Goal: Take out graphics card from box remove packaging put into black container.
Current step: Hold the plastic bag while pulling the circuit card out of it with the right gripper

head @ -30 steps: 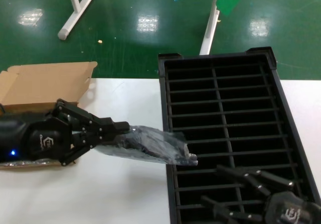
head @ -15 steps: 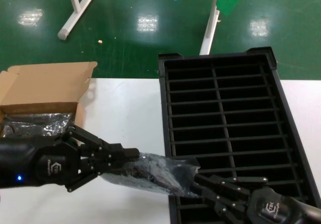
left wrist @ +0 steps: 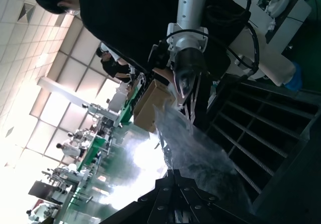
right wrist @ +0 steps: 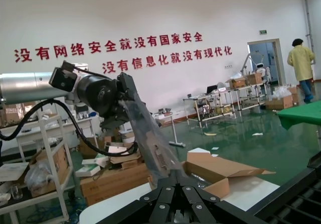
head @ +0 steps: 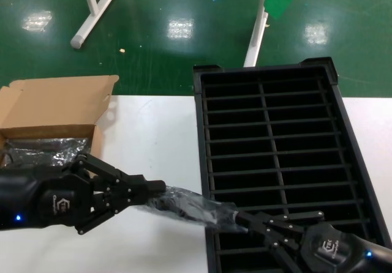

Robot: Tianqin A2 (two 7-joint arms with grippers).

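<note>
The packaging (head: pixel 195 208), a crinkly grey bag with the dark graphics card inside, hangs level over the table at the near left edge of the black container (head: pixel 200 132). My left gripper (head: pixel 158 191) is shut on the bag's left end. My right gripper (head: pixel 246 220) is shut on its right end, over the container's near slots. In the left wrist view the bag (left wrist: pixel 200 153) runs from my left gripper (left wrist: pixel 175 176) to the right gripper (left wrist: pixel 188 86). In the right wrist view it (right wrist: pixel 148 143) runs from my right gripper (right wrist: pixel 175 180) to the left one (right wrist: pixel 116 105).
The brown box (head: pixel 58 104) stands open at the table's left, with more shiny bags (head: pixel 43 150) inside; it also shows in the right wrist view (right wrist: pixel 220 168). White frame legs (head: pixel 92 10) stand on the green floor beyond the table.
My right gripper has closed on the bag's right end, after reaching it with fingers spread. The bag has been pulled straighter and sits a little lower and nearer. My left gripper keeps its hold.
</note>
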